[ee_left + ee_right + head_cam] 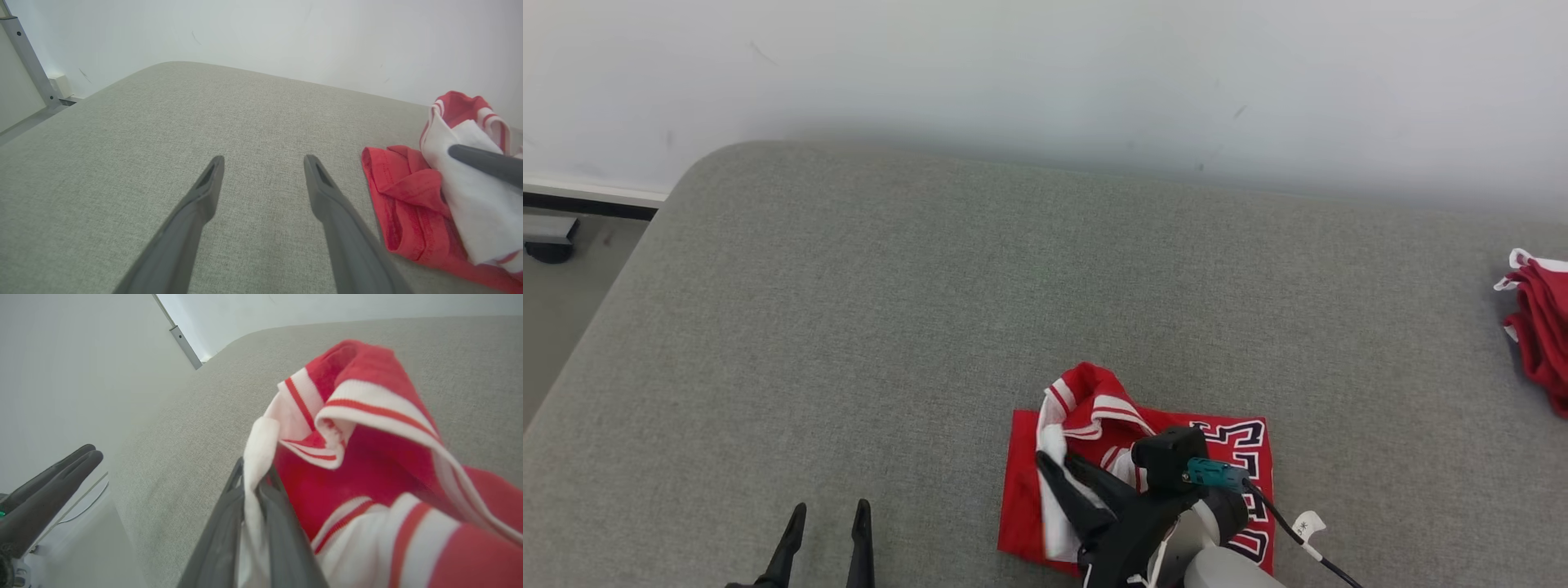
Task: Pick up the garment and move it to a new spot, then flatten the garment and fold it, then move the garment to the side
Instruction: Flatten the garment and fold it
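The right gripper (253, 473) has its fingers clamped on only the thin white hem of the garment (1086, 408). A pull could let the hem slip free, or could drag the flat red layer beneath into a bunch. The garment lies on the cushion (849, 327) under that gripper, its striped end raised just past the tips. The left gripper (831, 510), fingers apart and empty, hovers well left of it.
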{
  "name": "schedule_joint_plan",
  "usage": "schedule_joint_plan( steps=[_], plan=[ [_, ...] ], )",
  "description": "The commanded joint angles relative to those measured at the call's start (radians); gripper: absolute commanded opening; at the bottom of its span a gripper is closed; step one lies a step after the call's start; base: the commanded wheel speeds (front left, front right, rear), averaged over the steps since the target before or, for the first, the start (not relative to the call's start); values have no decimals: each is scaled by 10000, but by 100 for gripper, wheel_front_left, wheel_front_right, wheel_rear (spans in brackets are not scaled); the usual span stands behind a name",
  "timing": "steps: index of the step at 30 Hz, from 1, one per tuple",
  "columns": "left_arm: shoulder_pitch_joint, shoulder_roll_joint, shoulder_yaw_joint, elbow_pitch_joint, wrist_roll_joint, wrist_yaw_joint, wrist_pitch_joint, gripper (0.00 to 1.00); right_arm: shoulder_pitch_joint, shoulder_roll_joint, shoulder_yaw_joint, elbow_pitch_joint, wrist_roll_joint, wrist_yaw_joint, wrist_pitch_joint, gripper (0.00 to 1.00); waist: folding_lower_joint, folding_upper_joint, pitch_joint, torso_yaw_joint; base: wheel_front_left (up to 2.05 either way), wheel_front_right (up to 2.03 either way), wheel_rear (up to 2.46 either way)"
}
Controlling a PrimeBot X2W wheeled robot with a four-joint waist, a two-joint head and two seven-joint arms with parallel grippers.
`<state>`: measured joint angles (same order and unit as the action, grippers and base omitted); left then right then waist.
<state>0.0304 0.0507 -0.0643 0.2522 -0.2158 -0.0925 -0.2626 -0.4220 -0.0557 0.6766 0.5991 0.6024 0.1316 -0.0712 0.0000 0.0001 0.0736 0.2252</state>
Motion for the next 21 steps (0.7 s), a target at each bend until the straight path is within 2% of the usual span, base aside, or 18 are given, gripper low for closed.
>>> schedule_joint_plan(
  steps=[1, 4, 9, 11, 16, 21],
  plan=[
    [-59, -9, 32, 43, 4, 21, -27, 100, -143, 40, 95, 1, 172, -24, -82, 100, 0, -1, -53, -65, 0, 0, 0],
    [31, -9, 125, 60, 68, 14, -27, 100, -373, -12, 287, -228, 316, -24, -337, 100, 0, -1, -158, -189, 0, 0, 0],
    [181, -9, 280, -3, 125, 16, -27, 100, -464, -420, 249, -1273, 698, -24, -694, 100, 0, -1, -268, -401, 0, 0, 0],
    [278, -8, 360, -52, 143, 26, -27, 100, -456, -832, -24, -1937, 749, -26, -911, 100, 0, -1, -311, -524, 0, 0, 0],
    [354, -9, 513, -175, 208, -5, -27, 100, 119, -1801, -1558, -3131, 115, -24, -1344, 100, 0, -1, -365, -714, 0, 0, 0],
    [477, -11, 656, -388, 318, -1, -27, 100, 1431, -2178, -3475, -3608, -391, -24, -1351, 100, 0, -1, -411, -763, 0, 0, 0]
  ],
)
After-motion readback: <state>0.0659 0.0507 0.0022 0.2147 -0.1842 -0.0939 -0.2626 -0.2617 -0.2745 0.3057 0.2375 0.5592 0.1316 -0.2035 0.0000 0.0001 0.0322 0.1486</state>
